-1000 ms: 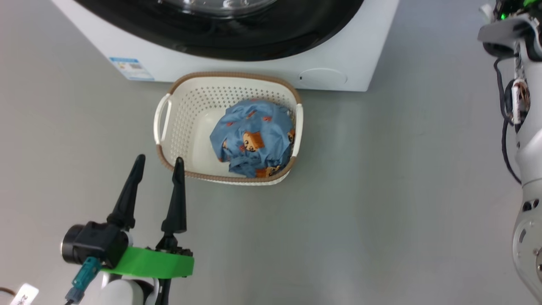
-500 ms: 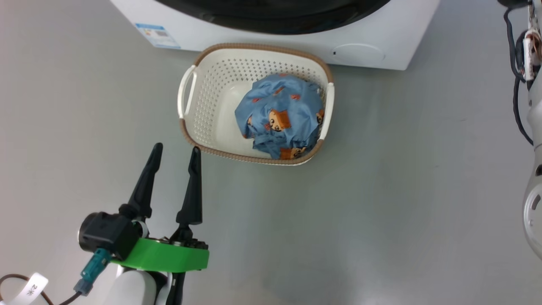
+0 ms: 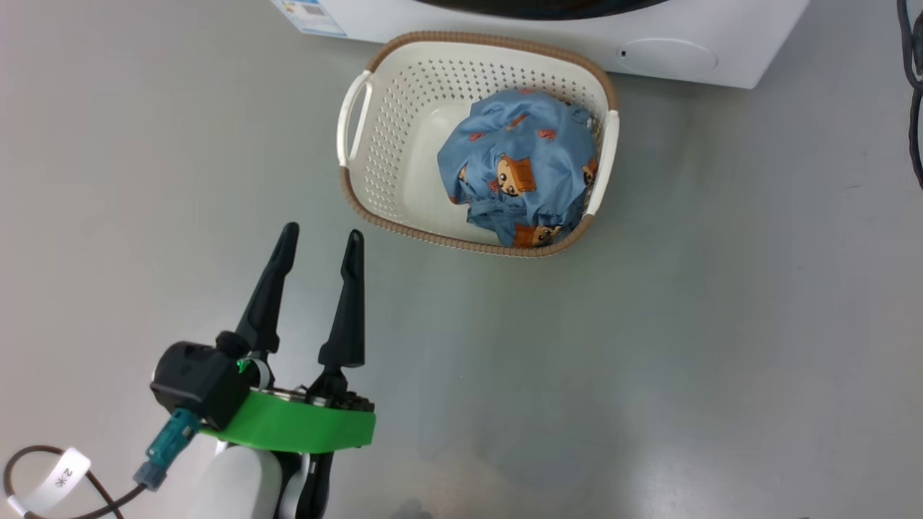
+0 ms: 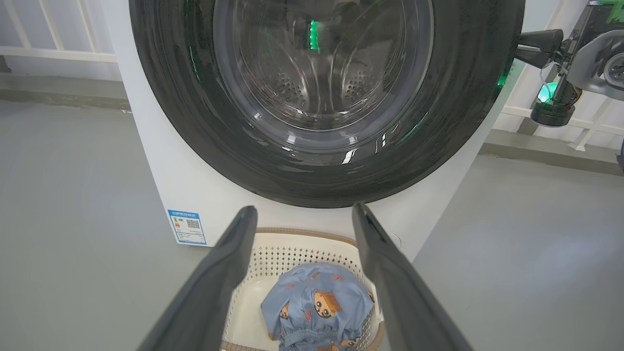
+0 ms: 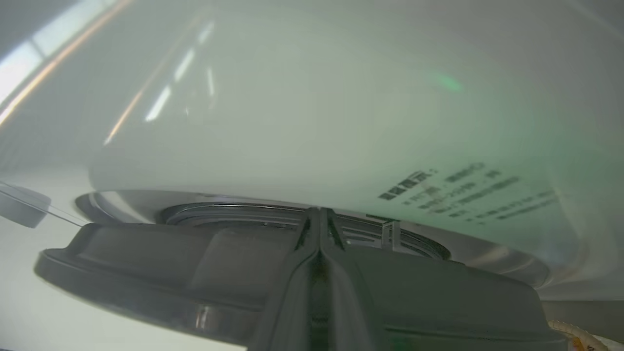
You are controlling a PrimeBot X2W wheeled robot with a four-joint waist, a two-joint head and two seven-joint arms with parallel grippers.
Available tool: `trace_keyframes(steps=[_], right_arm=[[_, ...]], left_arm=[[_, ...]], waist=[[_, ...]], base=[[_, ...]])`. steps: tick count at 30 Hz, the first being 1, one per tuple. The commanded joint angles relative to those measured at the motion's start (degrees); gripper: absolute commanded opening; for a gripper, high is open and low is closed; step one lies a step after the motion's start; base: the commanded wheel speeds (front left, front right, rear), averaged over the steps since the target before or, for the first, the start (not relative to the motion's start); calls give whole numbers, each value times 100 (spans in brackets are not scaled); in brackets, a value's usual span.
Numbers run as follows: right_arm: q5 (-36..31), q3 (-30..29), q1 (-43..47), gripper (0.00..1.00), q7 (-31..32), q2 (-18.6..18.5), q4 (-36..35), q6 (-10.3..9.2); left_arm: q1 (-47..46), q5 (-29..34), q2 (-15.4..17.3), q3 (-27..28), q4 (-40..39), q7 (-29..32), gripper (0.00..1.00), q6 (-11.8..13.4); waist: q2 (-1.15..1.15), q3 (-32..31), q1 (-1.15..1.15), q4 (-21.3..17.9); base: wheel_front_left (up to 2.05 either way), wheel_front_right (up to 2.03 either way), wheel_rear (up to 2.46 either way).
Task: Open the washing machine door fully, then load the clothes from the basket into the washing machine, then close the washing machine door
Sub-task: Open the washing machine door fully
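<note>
- The left gripper (image 3: pixel 321 236) hangs over the grey floor (image 3: pixel 649 324), near the basket's front left corner. Its two dark fingers are spread wide and hold nothing.
- The basket (image 3: pixel 375 216) stands on the floor just in front of the washing machine (image 3: pixel 728 43), between the blue sticker (image 3: pixel 310 11) and the round cap (image 3: pixel 667 54).
- The clothes (image 3: pixel 519 166) lie bunched in the right half of the basket; its left half is bare.
- In the left wrist view the washing machine door (image 4: pixel 195 122) seems to lie flat against the machine's front.
- The right gripper (image 5: pixel 319 217) has its fingers pressed together, tips at the seam between the door's dark rim and the white front. Whether they touch the door, I cannot tell.
</note>
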Motion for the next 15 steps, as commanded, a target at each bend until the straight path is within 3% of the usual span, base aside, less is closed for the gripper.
trace_keyframes(steps=[1,7,15], right_arm=[[-56,-29,-223,0,-38,156,-94,10],[-181,18,-339,0,225,232,125,10],[-37,188,-191,0,1298,340,-147,10]], left_arm=[[-82,-49,113,168,-169,-54,100,46],[-119,-138,113,140,-163,-54,100,70],[-120,-141,113,172,-132,-54,100,84]], waist=[[0,61,0,58],[0,101,0,97],[0,95,0,56]], base=[[0,0,0],[0,0,0],[0,0,0]])
